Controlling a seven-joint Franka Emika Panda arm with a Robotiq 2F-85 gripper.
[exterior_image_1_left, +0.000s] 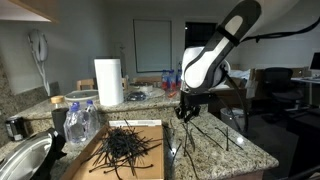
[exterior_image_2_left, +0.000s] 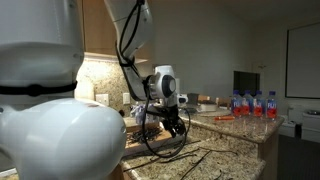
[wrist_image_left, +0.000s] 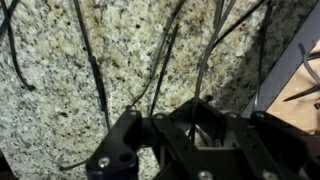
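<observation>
Gripper (wrist_image_left: 205, 118) shut low over the counter (exterior_image_1_left: 245, 152), seemingly pinching a black tie (wrist_image_left: 200, 70).
In the wrist view the tie runs up from the closed jaws across the granite, with loose ties (wrist_image_left: 95, 60) lying beside it. In an exterior view a pile (exterior_image_1_left: 125, 148) of ties sits on cardboard (exterior_image_1_left: 150, 128) near the gripper. Farther back stands a paper roll (exterior_image_1_left: 108, 82), and farthest back are bottles (exterior_image_1_left: 172, 77).
</observation>
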